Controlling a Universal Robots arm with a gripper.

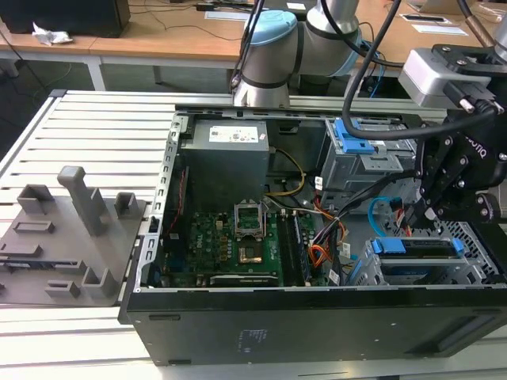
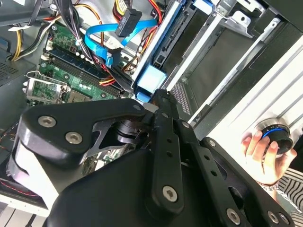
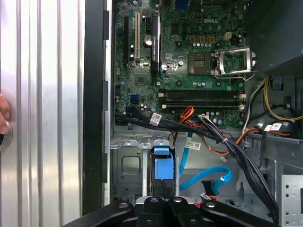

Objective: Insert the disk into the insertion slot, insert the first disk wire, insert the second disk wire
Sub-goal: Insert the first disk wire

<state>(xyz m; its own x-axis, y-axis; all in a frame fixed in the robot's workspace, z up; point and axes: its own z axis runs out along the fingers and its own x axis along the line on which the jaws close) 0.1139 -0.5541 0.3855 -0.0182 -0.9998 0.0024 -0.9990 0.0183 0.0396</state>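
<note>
We find the gripper [image 1: 432, 228] just above the open computer case [image 1: 317, 324], at the end of the case on the exterior view's right. Its two black fingers [image 3: 164, 189] stand pressed together with nothing between them. Their tips hang just above the disk [image 3: 161, 163], which lies directly beneath the gripper. The disk sits in the insertion slot [image 1: 479, 265], the perforated bare-metal cage, with its blue carrier frame showing along the cage's open top; how deep it has gone we cannot tell.

The second disk wire [image 3: 208, 176] lies just beside the fingertips, on the motherboard side. It curls in a loose loop and its dark plug hangs free, apart from the disk. The first disk wire [image 2: 129, 22] is a little farther from the fingertips on that same side. In the second wrist view its dark plug hangs in open air in front of the blue cable, touching no socket that we can see.

Beyond both wires, farther from the gripper, lies the green motherboard [image 1: 238, 237]. Near the gripper, deeper into the case, stands the grey bay [image 1: 364, 158] with its blue latch. Well away from the gripper, outside the case, a grey fixture block [image 1: 71, 229] rests on the slatted aluminium table [image 1: 95, 127]. On the gripper's other side — beyond the case wall — a person's hand [image 2: 262, 153] rests on a round knob [image 2: 277, 135] with a blue ring.
</note>
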